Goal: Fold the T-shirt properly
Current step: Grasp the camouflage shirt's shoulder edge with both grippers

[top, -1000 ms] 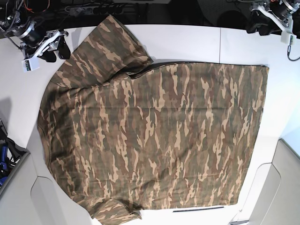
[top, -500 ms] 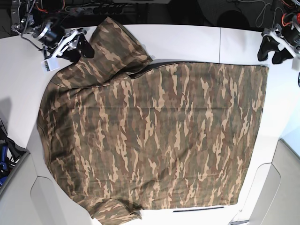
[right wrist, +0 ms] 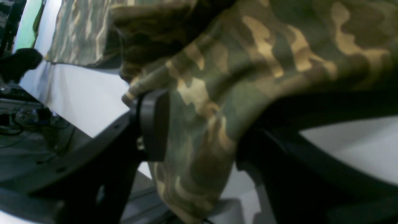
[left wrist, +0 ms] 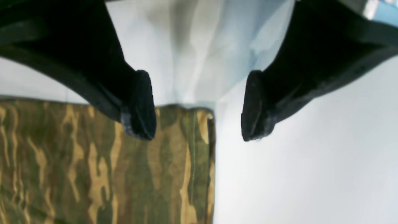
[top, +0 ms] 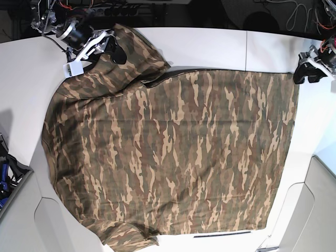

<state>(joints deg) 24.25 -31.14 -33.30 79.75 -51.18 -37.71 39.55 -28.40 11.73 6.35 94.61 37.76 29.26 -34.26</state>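
While the T-shirt (top: 168, 152) lies flat on the table (top: 210, 44), both arms line up grasps: left gripper (left wrist: 199, 107) spread over the hem corner, right gripper (right wrist: 199, 137) open-jawed around sleeve cloth, neither clamped. Closing comes next.

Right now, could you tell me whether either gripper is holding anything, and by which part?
The left gripper holds nothing, open above the T-shirt's corner. The right gripper has sleeve cloth between its jaws; a firm grip cannot be told.

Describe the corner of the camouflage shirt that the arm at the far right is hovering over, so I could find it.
Start at the white table, which the T-shirt nearly covers. Follow its straight hem to the upper right corner, under the open left end effector. Unlike the sleeves, it lies flat and square.
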